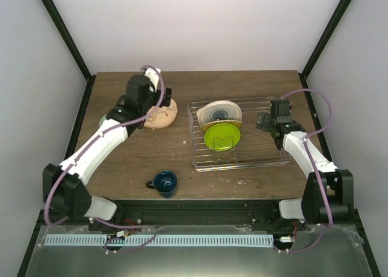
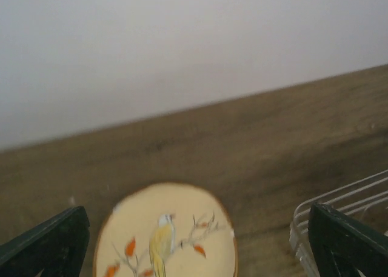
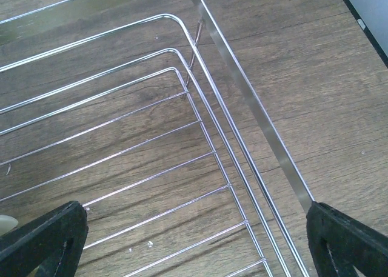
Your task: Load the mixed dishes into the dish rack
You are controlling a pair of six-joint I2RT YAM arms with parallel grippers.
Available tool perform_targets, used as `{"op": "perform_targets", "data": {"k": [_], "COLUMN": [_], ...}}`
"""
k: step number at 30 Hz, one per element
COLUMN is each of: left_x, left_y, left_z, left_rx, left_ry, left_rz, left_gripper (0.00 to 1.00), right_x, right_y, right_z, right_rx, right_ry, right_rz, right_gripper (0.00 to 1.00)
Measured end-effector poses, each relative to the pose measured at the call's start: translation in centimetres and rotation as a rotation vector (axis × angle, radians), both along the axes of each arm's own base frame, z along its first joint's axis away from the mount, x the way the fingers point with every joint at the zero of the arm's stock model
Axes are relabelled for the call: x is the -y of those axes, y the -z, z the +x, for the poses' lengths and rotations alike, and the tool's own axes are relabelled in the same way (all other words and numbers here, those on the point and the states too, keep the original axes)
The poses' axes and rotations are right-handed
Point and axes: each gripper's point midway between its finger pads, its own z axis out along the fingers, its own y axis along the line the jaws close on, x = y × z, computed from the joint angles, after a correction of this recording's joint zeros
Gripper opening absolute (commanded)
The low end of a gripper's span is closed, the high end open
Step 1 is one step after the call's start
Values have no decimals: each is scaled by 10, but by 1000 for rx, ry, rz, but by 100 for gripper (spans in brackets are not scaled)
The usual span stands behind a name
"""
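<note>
The tan plate with a bird drawing [image 1: 163, 116] lies on the table left of the dish rack [image 1: 267, 153]. My left gripper [image 1: 159, 108] is open well above it; in the left wrist view the plate [image 2: 167, 234] sits between my spread fingers [image 2: 48, 243]. The cream plate with teal rings [image 1: 219, 113], the yellow-orange plate [image 1: 234, 125] and the lime green plate [image 1: 221, 136] stand on edge in the rack. My right gripper [image 1: 270, 120] is open and empty over the rack's right side [image 3: 200, 107]. The dark blue mug [image 1: 165, 181] stands near the front edge. The mint bowl is mostly hidden by my left arm.
The rack's corner [image 2: 339, 198] shows right of the tan plate. Black frame posts and white walls close in the table at the back and sides. Small crumbs lie on the wood in front of the rack [image 1: 242, 181].
</note>
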Motion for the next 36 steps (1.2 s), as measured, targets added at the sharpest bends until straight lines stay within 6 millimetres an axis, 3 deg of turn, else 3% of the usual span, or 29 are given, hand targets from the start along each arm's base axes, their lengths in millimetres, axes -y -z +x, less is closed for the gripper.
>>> {"op": "perform_targets", "data": {"k": [6, 9, 12, 23, 36], "left_x": [-45, -42, -34, -47, -68], "left_y": [89, 127, 148, 215, 235], "left_z": [30, 26, 21, 1, 1], "left_rx": [-294, -417, -492, -704, -757], "left_ry": [-96, -94, -79, -161, -262], "left_rz": [-164, -193, -222, -445, -659], "left_gripper": [100, 100, 100, 96, 94], "right_x": [-3, -5, -7, -12, -14], "right_y": [0, 0, 0, 2, 8], "right_z": [0, 1, 2, 3, 4], "right_rx": [-3, -1, 0, -5, -21], "right_ry": [-20, -34, -46, -74, -83], "right_rz": [4, 8, 13, 27, 34], "right_gripper": [100, 100, 100, 100, 100]}}
